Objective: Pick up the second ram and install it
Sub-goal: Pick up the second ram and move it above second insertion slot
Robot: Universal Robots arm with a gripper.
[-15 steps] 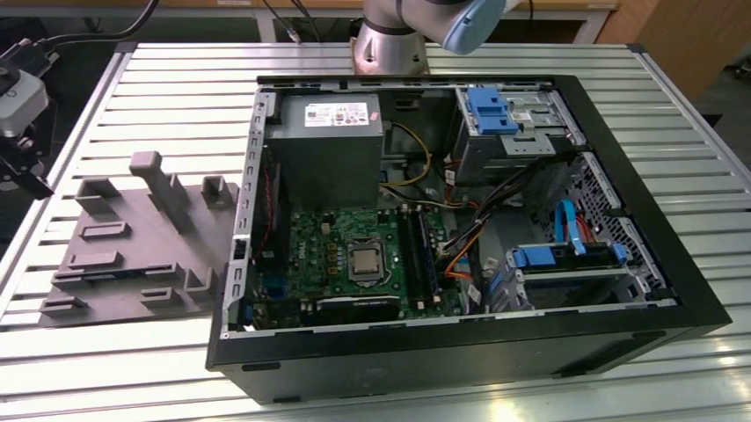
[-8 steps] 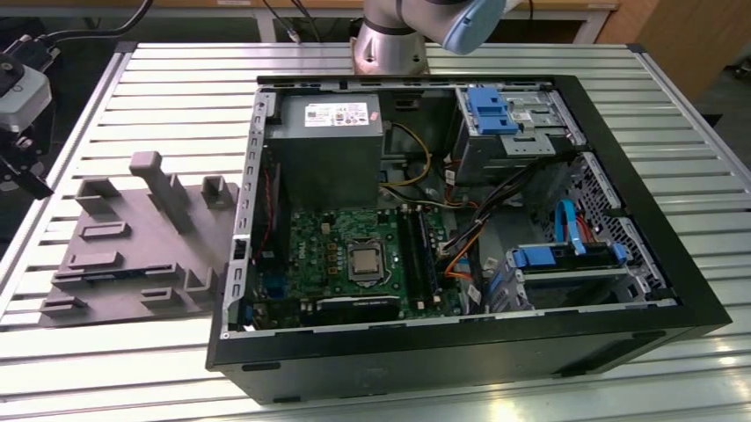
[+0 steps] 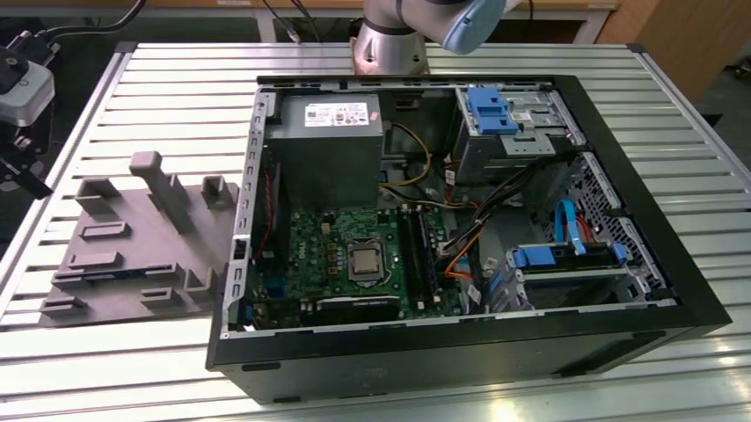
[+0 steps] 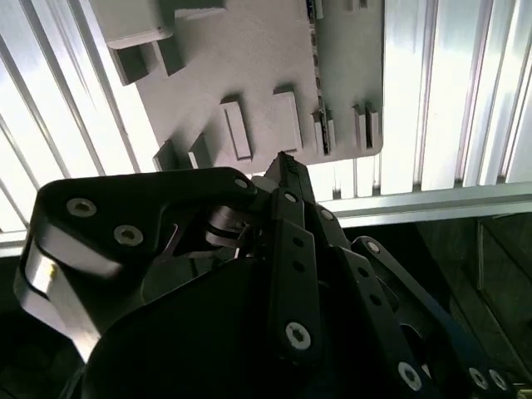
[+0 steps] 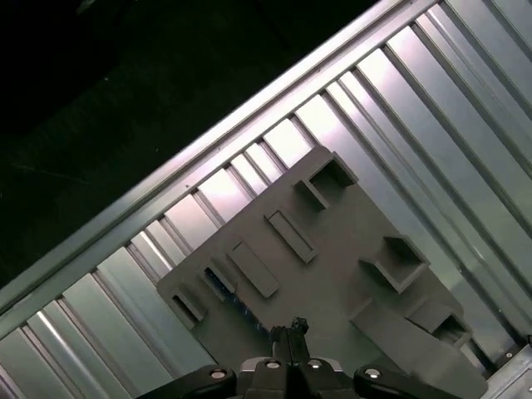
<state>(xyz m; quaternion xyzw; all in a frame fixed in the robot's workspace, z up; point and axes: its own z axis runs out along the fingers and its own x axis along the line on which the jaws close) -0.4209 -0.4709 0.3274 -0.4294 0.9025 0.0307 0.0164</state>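
One arm [image 3: 393, 40]: its grey base stands at the far edge of the table, under a pale blue joint cap [image 3: 476, 22].
Gripper [image 5: 291, 327]: black, its fingers pressed together with nothing between them. In both wrist views it hangs above the grey block, apart from it [image 4: 287, 166].
Second ram [image 4: 317, 75]: in the second wrist view, a thin dark strip standing on edge in a slot of the grey block, off to one side of the fingertips and untouched.
Grey block [image 3: 129, 237]: a flat plastic slab with upright posts and raised slots. It lies on the table at the exterior view's left, just beside the computer case.
Table [image 3: 153, 79]: silver metal in long parallel slats, shiny where the light hits it. A plain rail runs along its edge in both wrist views.
Computer case [image 3: 470, 352]: black, lying on its side with the cover off, and taking up the middle of the table.
Inside the case: a green board [image 3: 329, 255], a grey power box [image 3: 323, 149], blue drive holders [image 3: 493, 110], and orange and blue cables.
Room: a wooden panel [image 3: 698, 40] at the exterior view's far right. The black gripper with its cables [image 3: 18, 83] hangs at its left edge. Dark floor lies beyond the table rail.
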